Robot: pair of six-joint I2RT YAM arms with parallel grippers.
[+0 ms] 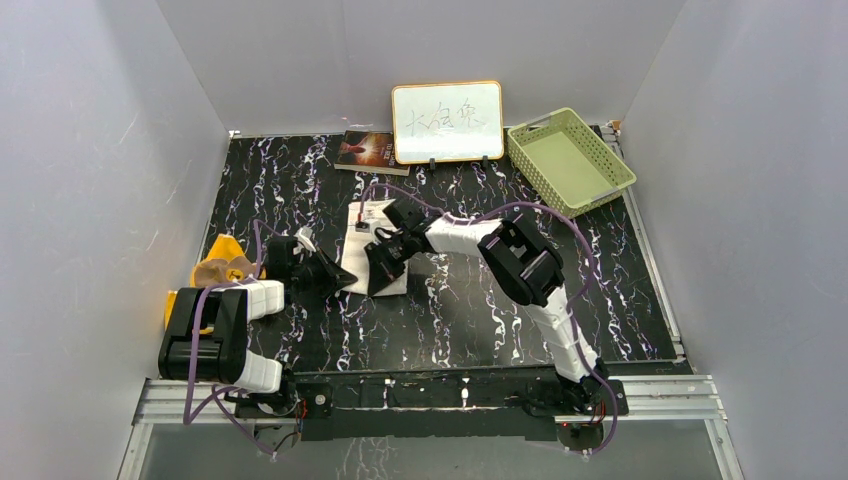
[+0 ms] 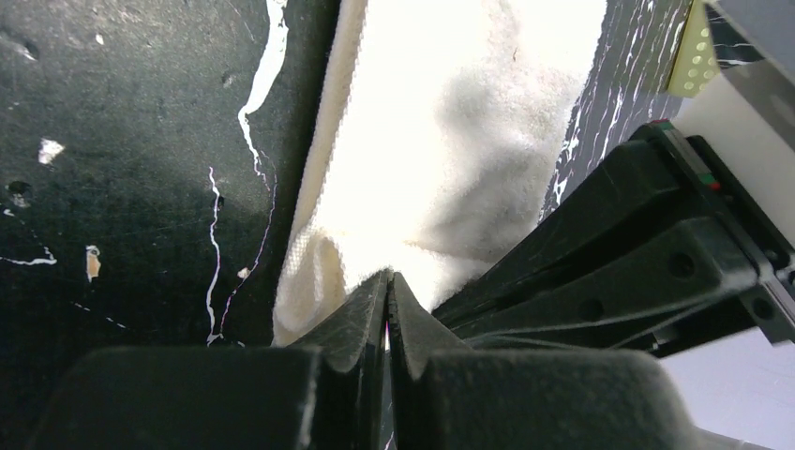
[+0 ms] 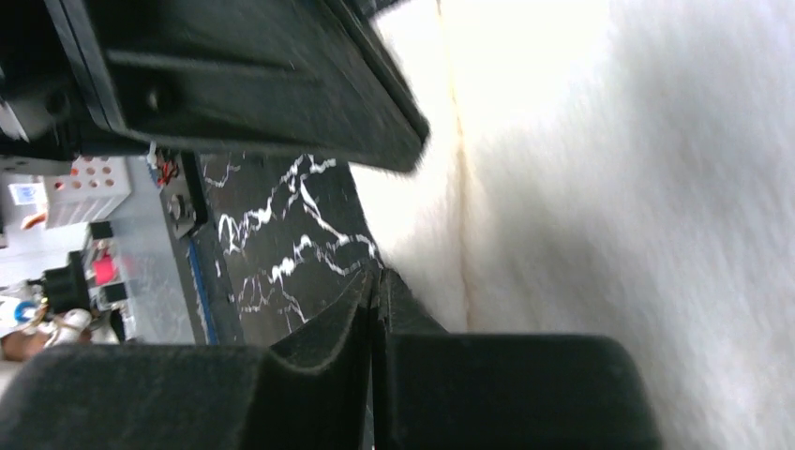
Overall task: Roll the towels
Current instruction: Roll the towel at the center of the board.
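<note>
The cream-white towel (image 1: pixel 362 228) lies lengthwise in the middle of the black marbled table. Both grippers meet at its near end. My left gripper (image 1: pixel 345 277) is shut, its tips (image 2: pixel 389 278) pinching the towel's (image 2: pixel 450 112) near edge, where a corner curls up. My right gripper (image 1: pixel 378 282) is shut too, its tips (image 3: pixel 380 277) closed on the near edge of the same towel (image 3: pixel 609 187). The orange-yellow towel (image 1: pixel 222 252) lies crumpled at the table's left edge, beside the left arm.
A white board with an orange frame (image 1: pixel 447 121) stands at the back, with a dark book (image 1: pixel 367 150) to its left. A green basket (image 1: pixel 568 160) sits at the back right. Grey walls enclose the table on three sides.
</note>
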